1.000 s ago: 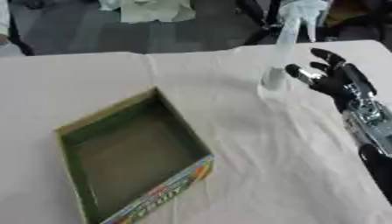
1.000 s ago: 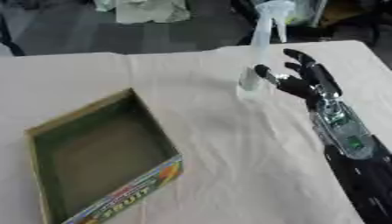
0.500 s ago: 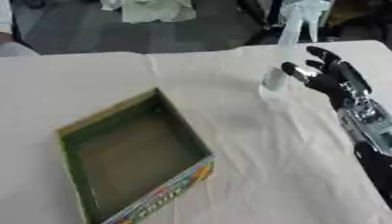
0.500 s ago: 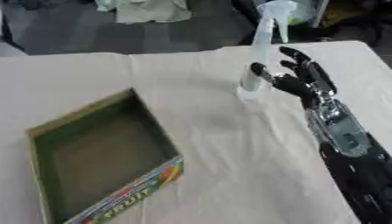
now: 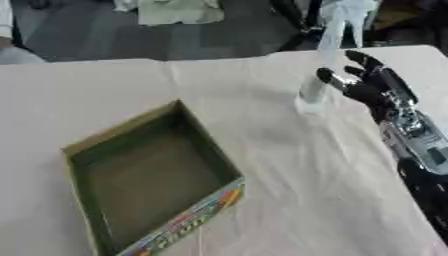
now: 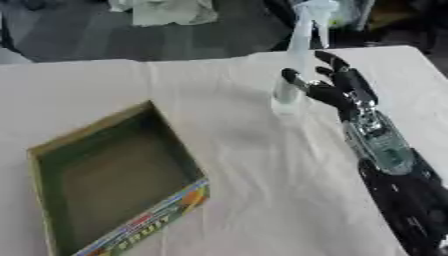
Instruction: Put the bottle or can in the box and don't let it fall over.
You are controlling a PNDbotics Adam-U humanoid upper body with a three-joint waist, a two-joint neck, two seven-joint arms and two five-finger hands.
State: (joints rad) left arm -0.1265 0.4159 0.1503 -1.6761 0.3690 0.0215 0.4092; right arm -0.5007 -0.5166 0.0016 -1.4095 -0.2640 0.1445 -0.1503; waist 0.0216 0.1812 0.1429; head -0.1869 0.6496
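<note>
Toppling is the risk I judge most likely: the bottle (image 5: 317, 75) is tall, narrow and pale, standing upright on a wrinkled cloth-covered table (image 5: 289, 165), so a nudge high on its body from my thumb, or a catch in a cloth fold as I lift, could tip it before I have it. A second risk comes later, if I set it down against the wall of the box (image 5: 149, 175) rather than flat on the floor inside. The bottle stands well apart from the box, beyond its far right corner. My right hand (image 5: 372, 85) is just beside the bottle on the side away from the box, fingers spread and unclenched, holding nothing; whether the thumb touches the bottle I cannot tell.
</note>
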